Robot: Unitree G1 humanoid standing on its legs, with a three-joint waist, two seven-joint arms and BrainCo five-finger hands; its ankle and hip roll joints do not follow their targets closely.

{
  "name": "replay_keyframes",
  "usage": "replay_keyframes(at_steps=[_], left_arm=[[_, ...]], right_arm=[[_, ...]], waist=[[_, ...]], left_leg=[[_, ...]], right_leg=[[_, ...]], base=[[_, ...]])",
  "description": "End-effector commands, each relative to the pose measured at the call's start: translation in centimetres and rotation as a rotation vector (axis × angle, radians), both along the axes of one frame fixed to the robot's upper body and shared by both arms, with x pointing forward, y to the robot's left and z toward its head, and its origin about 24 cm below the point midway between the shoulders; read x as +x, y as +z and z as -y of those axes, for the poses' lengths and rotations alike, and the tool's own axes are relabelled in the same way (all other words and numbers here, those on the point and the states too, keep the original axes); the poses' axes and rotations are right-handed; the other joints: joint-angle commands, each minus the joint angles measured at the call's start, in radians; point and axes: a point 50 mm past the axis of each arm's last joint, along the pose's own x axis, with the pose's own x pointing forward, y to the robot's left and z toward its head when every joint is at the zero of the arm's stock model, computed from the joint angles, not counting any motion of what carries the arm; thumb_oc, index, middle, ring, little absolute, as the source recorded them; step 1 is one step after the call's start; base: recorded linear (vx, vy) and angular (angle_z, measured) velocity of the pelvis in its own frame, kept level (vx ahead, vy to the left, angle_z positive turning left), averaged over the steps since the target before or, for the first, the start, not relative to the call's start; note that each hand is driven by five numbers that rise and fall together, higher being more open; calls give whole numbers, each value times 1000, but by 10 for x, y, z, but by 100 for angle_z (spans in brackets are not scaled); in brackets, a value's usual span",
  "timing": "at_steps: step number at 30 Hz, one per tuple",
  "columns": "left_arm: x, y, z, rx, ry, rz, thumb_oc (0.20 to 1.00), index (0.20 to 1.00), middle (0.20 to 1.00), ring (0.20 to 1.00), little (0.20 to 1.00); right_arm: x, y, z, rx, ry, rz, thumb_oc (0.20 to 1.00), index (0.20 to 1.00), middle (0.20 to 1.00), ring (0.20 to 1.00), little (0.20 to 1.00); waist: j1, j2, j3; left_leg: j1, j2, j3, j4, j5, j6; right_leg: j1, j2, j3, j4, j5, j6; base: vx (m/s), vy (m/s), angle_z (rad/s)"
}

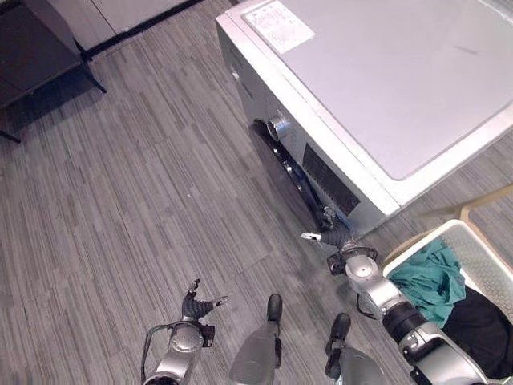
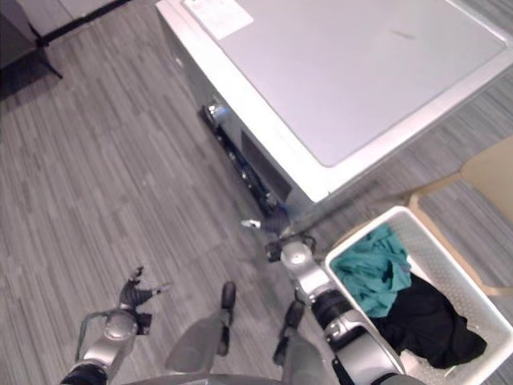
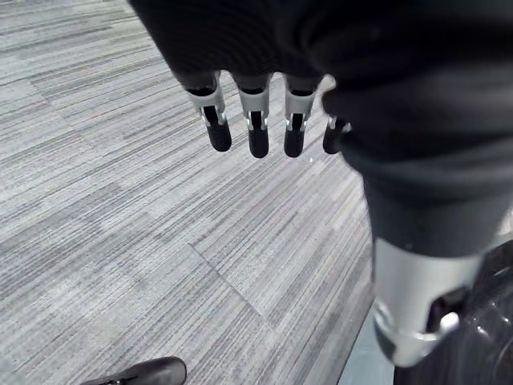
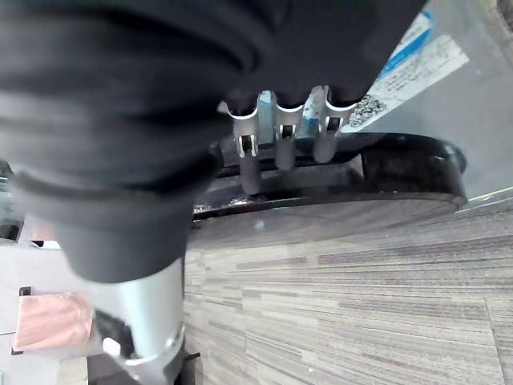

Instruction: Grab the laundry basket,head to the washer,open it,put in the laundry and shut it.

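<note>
I am reaching my right hand (image 1: 346, 255), fingers straight and holding nothing, to the washer (image 1: 385, 88) door (image 4: 337, 172), a stiff, glossy, likely slippery panel best hooked at its rim, while the basket (image 2: 437, 241) of soft, light laundry (image 2: 377, 273) is sitting at four o'clock and my left hand (image 1: 196, 305) is hanging open.

Left hand (image 3: 264, 72): dark ribbed cover fills one corner, fingers (image 3: 256, 132) hang straight in a row with dark tips, not curled, nothing in them. Thumb (image 3: 413, 297) sits apart from the row, silver, also clear of any object. Past the fingers there's grey striped plank floor (image 3: 120, 224), seams running diagonal. A dark shoe tip (image 3: 140, 373) shows at the frame edge. Glossy black curved surface (image 3: 481, 337) just behind the thumb; can't tell what it is.
</note>
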Motion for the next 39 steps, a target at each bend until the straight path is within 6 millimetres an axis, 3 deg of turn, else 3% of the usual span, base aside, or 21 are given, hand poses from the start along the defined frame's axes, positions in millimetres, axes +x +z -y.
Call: replay_keyframes(at_steps=[1,9,12,13,14,15,16,17,18,19,20,21,24,26,27,28,29,30,32,34,39], left_arm=[[16,17,-15,46,19,84,1000,1000,1000,1000,1000],[30,28,-21,46,32,131,1000,1000,1000,1000,1000],[38,30,-21,57,28,129,1000,1000,1000,1000,1000],[38,30,-21,57,28,129,1000,1000,1000,1000,1000],[38,28,-20,60,26,118,1000,1000,1000,1000,1000],[40,26,-19,61,28,106,1000,1000,1000,1000,1000],[41,27,-19,61,28,107,1000,1000,1000,1000,1000],[45,27,-20,61,46,107,1000,1000,1000,1000,1000],[45,26,-21,58,61,105,1000,1000,1000,1000,1000],[46,27,-21,58,59,108,1000,1000,1000,1000,1000],[46,28,-24,56,84,114,1000,1000,1000,1000,1000],[46,28,-26,52,105,120,1000,1000,1000,1000,1000],[44,29,-31,55,128,121,1000,1000,1000,1000,1000],[41,29,-36,59,142,115,1000,1000,1000,1000,1000],[40,29,-39,59,146,117,1000,1000,1000,1000,1000],[40,29,-39,59,146,117,1000,1000,1000,1000,1000],[38,29,-40,64,139,112,1000,1000,1000,1000,1000],[38,29,-40,64,139,112,1000,1000,1000,1000,1000],[40,33,-40,81,111,125,1000,1000,1000,1000,1000],[42,36,-38,87,91,137,1000,1000,1000,1000,1000],[70,68,-11,127,-64,291,1000,1000,1000,1000,1000]], right_arm=[[24,46,-5,117,-47,164,1000,1000,1000,1000,1000],[39,65,-30,108,69,167,1000,1000,1000,1000,1000],[26,67,-74,128,267,150,1000,1000,1000,1000,1000],[26,67,-74,128,267,150,1000,1000,1000,1000,1000],[18,66,-92,154,345,135,1000,1000,1000,1000,1000],[4,74,-123,238,478,122,1000,1000,1000,1000,1000],[4,74,-123,238,479,122,1000,1000,1000,1000,1000],[-9,102,-154,266,630,202,1000,1000,1000,1000,1000],[-17,120,-167,282,698,262,1000,1000,1000,1000,1000],[-16,120,-167,281,697,264,1000,1000,1000,1000,1000],[-37,145,-188,331,823,351,1000,1000,1000,1000,1000],[-44,154,-191,350,849,396,1000,1000,1000,1000,1000],[-46,160,-192,337,858,432,1000,1000,1000,1000,1000],[-31,154,-180,270,766,442,1000,1000,1000,1000,1000],[-14,139,-164,234,669,385,1000,1000,1000,1000,1000],[-14,139,-164,234,669,385,1000,1000,1000,1000,1000],[0,126,-145,209,587,330,1000,1000,1000,1000,1000],[0,126,-145,209,586,330,1000,1000,1000,1000,1000],[7,112,-120,173,527,294,1000,1000,1000,1000,1000],[6,106,-112,153,523,282,1000,1000,1000,1000,1000],[-14,59,-59,-120,456,278,1000,1000,1000,1000,1000]], waist=[[29,-39,46],[77,-15,101],[105,-28,109],[104,-27,109],[113,-32,110],[130,-39,108],[129,-39,108],[149,-48,111],[158,-57,110],[158,-51,112],[178,-65,116],[186,-66,118],[197,-66,118],[202,-62,115],[200,-62,115],[201,-62,115],[195,-65,121],[196,-65,121],[177,-74,135],[169,-78,137],[70,-89,133]], left_leg=[[-13,-69,17,-28,5,8],[-84,-79,-7,-6,23,-1],[-96,-83,-38,-10,32,-4],[-96,-84,-39,-10,32,-4],[-95,-84,-50,-13,33,-5],[-94,-88,-71,-18,34,-6],[-94,-88,-72,-18,34,-6],[-98,-94,-94,-12,33,-8],[-84,-96,-103,-12,11,-14],[-99,-96,-104,-7,31,-8],[-86,-101,-126,-3,6,-14],[-87,-104,-136,0,5,-13],[-89,-110,-160,-1,7,-12],[-86,-113,-181,-13,15,-15],[-82,-111,-180,-22,20,-17],[-82,-110,-179,-23,20,-17],[-81,-107,-168,-26,21,-18],[-81,-106,-167,-26,21,-18],[-80,-96,-141,-20,16,-19],[-79,-92,-126,-18,11,-19],[-83,-75,-58,-15,16,-10]], right_leg=[[-5,-42,65,3,-25,47],[-68,-69,37,54,-30,43],[-69,-72,19,64,-42,41],[-68,-72,19,64,-42,41],[-64,-73,8,66,-47,40],[-52,-73,-10,75,-58,39],[-51,-73,-11,75,-59,39],[-44,-71,-26,86,-69,34],[-31,-71,-27,100,-101,37],[-39,-71,-38,94,-77,31],[-21,-70,-45,112,-112,32],[-16,-70,-55,119,-118,31],[-7,-68,-71,122,-125,30],[-3,-65,-79,131,-134,29],[-5,-64,-74,133,-135,29],[-5,-64,-73,133,-135,29],[-11,-63,-67,132,-130,30],[-11,-63,-66,132,-130,30],[-23,-62,-46,126,-117,33],[-26,-61,-35,121,-111,35],[-48,-53,13,79,-61,40]], base=[[-31,36,15],[-32,27,11],[12,-36,24],[38,-46,19],[55,-84,28],[55,-84,29],[66,-127,43],[126,-132,46],[49,-93,56],[130,-123,56],[52,-99,67],[129,-138,63],[40,-79,60],[50,-61,81],[12,-4,63],[-6,15,44],[-10,7,7],[-31,6,-19],[-40,15,-32],[-31,26,-47],[-72,62,-62]])
